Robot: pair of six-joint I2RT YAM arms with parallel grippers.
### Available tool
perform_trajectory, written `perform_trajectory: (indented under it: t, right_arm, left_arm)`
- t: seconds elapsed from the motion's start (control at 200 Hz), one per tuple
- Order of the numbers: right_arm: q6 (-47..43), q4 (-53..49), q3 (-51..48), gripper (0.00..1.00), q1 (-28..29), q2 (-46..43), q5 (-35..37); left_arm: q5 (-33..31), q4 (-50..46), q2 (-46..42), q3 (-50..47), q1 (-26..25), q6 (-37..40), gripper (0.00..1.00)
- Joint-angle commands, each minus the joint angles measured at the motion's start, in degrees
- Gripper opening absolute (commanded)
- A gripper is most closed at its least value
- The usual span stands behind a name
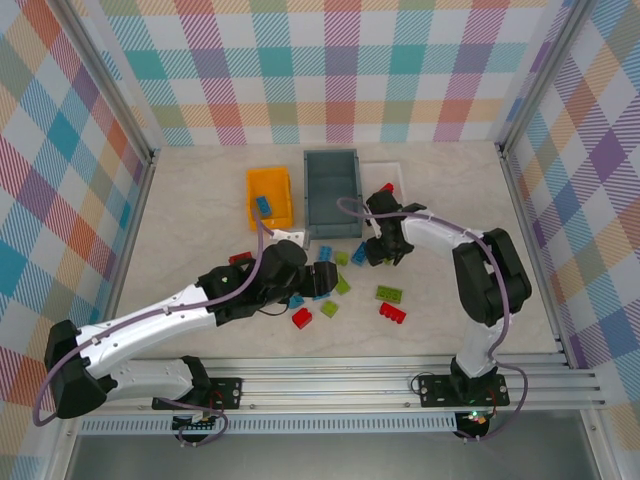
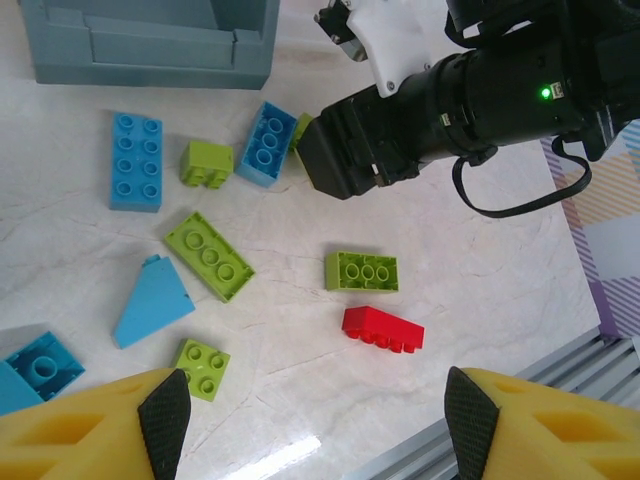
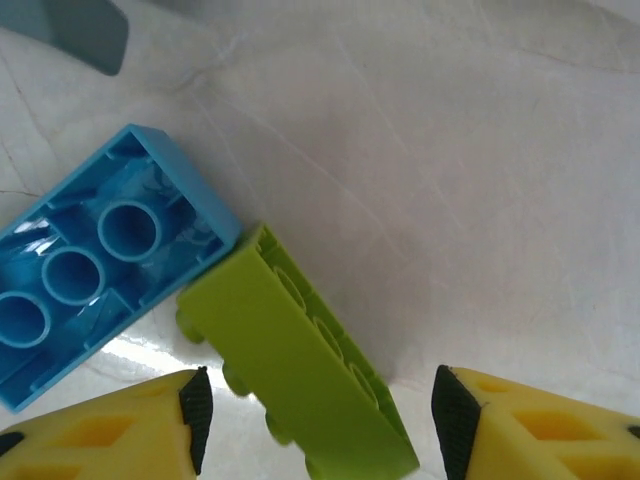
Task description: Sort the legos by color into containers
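At the far middle of the table (image 1: 200,200), a big grey-blue bin (image 1: 331,190), an orange bin (image 1: 281,180) with one blue lego (image 1: 262,205) just left of it, a white tray (image 1: 378,168) just right, then nearer the middle the left end effector (image 2: 317,420), spread apart above loose legos (image 2: 360,270), and the right end effector (image 3: 318,415), spread apart around a lime green brick (image 3: 300,370) touching a blue brick (image 3: 100,260).

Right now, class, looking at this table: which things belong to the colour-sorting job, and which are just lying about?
Belong to the job:
red bricks, lime bricks, blue bricks, orange bin, grey-blue bin, white tray.

Just lying about:
checked wall panels, aluminium rail.
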Motion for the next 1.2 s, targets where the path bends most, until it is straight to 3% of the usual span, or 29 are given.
perform_trajectory:
  t: [0.0, 0.16, 0.44, 0.595, 0.74, 0.885, 1.045, 1.2]
  right_arm:
    - [-2.9, 0.0, 2.3, 0.56, -0.3, 1.3, -1.3]
    - [-3.2, -0.4, 2.5, 0.44, -0.3, 2.4, -2.8]
    - [-0.3, -2.0, -1.7, 0.26, -0.1, -3.8, -1.1]
    - [3.5, -2.9, -3.8, 0.24, 1.4, -13.2, -2.6]
    - [8.4, -4.4, 1.3, 0.25, 6.0, -16.5, -4.4]
    - [14.7, -4.3, 11.5, 0.24, 7.8, -10.1, -6.2]
    - [18.8, -5.1, 24.6, 0.26, 7.9, 1.2, -3.5]
    - [21.0, -9.1, 38.2, 0.27, 7.8, 14.2, -0.9]
  left_arm:
    - [-2.7, 1.2, -1.5, -0.9, -0.5, -1.0, 0.70]
    - [-3.0, 1.2, -1.5, -0.7, -0.5, -1.0, 0.70]
    - [-4.9, 0.5, -1.9, 0.3, -0.4, -0.5, 0.70]
    - [-8.1, -2.6, -2.1, 4.1, -0.5, 1.3, 0.70]
    - [-9.8, -8.2, -0.4, 11.0, 1.9, 4.1, 0.71]
    - [-6.2, -10.2, 1.6, 14.8, 8.1, 5.1, 0.71]
    - [-0.7, -9.1, 2.9, 15.7, 14.8, 5.0, 0.71]
    - [1.9, -8.3, 3.4, 15.9, 17.9, 4.4, 0.71]
